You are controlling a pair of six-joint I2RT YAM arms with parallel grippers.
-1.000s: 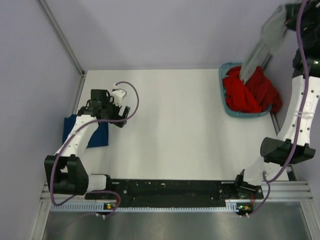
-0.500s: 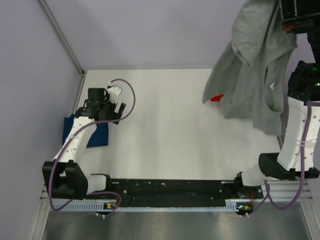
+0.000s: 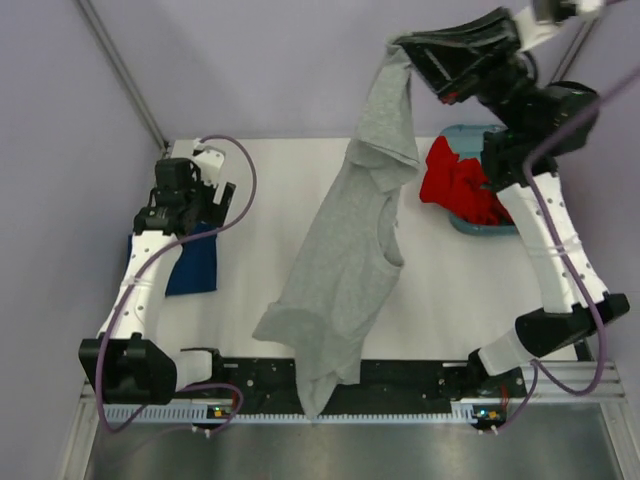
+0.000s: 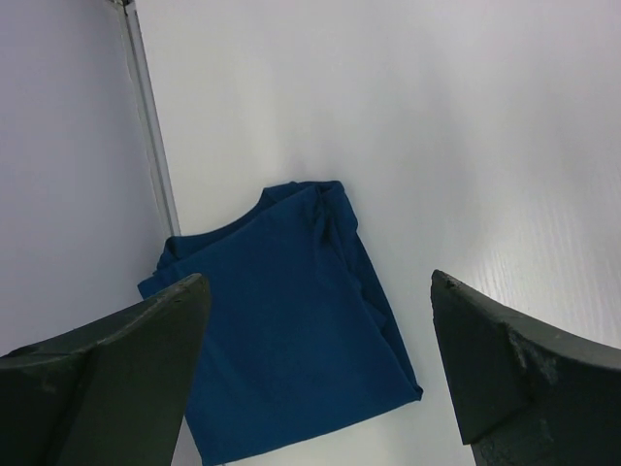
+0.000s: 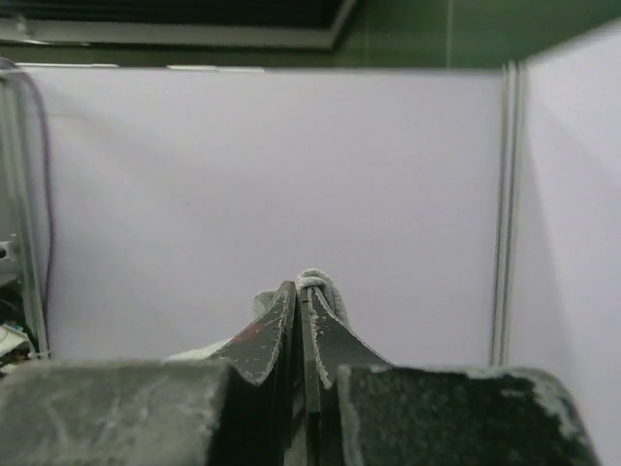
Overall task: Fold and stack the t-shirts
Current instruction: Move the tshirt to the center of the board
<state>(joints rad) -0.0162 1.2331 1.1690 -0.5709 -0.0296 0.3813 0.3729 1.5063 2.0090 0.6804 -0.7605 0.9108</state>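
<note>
The heather grey t-shirt (image 3: 345, 265) hangs at full length from a pinched bit of its fabric (image 5: 317, 284), high above the far middle of the counter (image 3: 290, 180). Its lower end trails down across the black rail (image 3: 420, 375) at the near edge. The right gripper (image 3: 402, 44) (image 5: 303, 303) has its jaws closed tight on that bunched cloth, with only a small grey fold showing between the tips. The hanging shirt hides a broad strip of the counter's middle and part of the rail from the top view.

To its right, at the far right corner, the red t-shirts (image 3: 455, 185) lie heaped in a teal plastic basket (image 3: 478, 227), spilling over its left rim. The right arm (image 3: 550, 235) rises just beside the basket and covers part of it.

At the left edge of the counter, well apart from the grey shirt, the navy blue t-shirt (image 3: 192, 268) (image 4: 281, 330) lies folded flat, close to the metal frame rail (image 4: 150, 146) along the wall. The left gripper (image 3: 185, 195) (image 4: 315, 286) hovers above it with jaws spread wide and holding nothing.
</note>
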